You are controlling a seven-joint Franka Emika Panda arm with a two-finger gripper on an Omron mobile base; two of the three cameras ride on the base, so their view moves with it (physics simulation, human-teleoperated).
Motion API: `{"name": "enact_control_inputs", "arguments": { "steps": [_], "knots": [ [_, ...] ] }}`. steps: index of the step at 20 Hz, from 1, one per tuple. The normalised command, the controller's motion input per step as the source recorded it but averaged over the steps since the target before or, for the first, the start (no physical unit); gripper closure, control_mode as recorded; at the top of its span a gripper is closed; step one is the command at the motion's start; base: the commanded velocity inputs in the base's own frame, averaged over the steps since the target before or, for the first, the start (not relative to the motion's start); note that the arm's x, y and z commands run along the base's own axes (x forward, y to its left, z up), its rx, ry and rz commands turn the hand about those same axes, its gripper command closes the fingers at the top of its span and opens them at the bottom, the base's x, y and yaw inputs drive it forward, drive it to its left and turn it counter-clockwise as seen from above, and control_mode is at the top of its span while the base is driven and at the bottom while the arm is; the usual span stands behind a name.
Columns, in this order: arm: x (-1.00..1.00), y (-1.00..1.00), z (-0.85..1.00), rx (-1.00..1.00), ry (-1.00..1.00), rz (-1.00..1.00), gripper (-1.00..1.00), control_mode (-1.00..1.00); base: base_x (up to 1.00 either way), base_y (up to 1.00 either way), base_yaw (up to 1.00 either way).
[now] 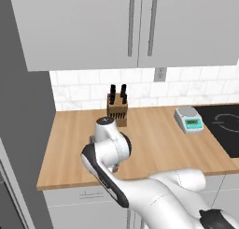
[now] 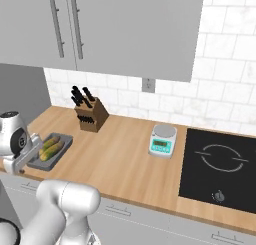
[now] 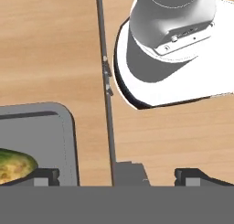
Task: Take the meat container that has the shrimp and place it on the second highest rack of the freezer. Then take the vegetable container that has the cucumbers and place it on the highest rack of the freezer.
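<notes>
The vegetable container (image 2: 39, 161) is a shallow grey tray holding cucumbers (image 2: 52, 148), near the left front end of the wooden counter. In the hand view its rounded corner (image 3: 64, 141) fills the lower left, with one cucumber end (image 3: 13, 166) inside. My gripper (image 3: 119, 175) is open above the counter. Its left fingertip (image 3: 43, 175) is over the tray's rim and the right one (image 3: 196, 175) over bare wood. Nothing is between the fingers. The hand (image 2: 20, 151) sits just in front of the tray. The meat container with the shrimp and the freezer racks are out of view.
A knife block (image 2: 91, 115) stands at the back of the counter (image 2: 115, 159). A small kitchen scale (image 2: 163, 139) sits beside a black cooktop (image 2: 220, 164). Wall cabinets (image 2: 100, 24) hang above. A tall grey appliance side (image 1: 21, 130) borders the counter's left end.
</notes>
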Motion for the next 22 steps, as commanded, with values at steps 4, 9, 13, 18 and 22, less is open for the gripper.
{"name": "enact_control_inputs", "arguments": {
  "steps": [4, 9, 13, 18, 22],
  "knots": [
    [0.44, 0.21, -0.42, 0.00, 0.00, 0.00, -1.00, -1.00, 0.00, 0.00, 0.00],
    [0.40, 0.17, -0.37, 0.00, 0.00, 0.00, -1.00, -1.00, 0.00, 0.00, 0.00],
    [0.16, 0.07, -0.10, 0.00, 0.00, 0.00, -1.00, -1.00, 0.00, 0.00, 0.00],
    [0.16, 0.08, -0.08, 0.00, 0.00, 0.00, -1.00, -1.00, 0.00, 0.00, 0.00],
    [0.12, 0.01, -0.08, 0.00, 0.00, 0.00, -1.00, -1.00, 0.00, 0.00, 0.00]
  ]
}}
